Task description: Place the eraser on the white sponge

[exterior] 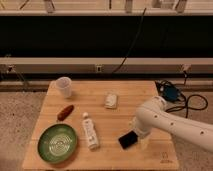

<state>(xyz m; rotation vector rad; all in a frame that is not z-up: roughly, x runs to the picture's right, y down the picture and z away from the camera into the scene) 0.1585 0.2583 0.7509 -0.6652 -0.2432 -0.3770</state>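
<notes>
In the camera view, the white arm (172, 122) reaches in from the right over the wooden surface (150, 95), and its hand (141, 142) points down at the near right part, jaws spread wide and holding nothing. The eraser (128, 140) lies flat just left of the hand; contact cannot be told. The white sponge (111, 100) rests farther back, well apart from it. A bottle (90, 131), green plate (58, 144), brown sausage-shaped thing (65, 112) and cup (64, 86) lie to the left.
</notes>
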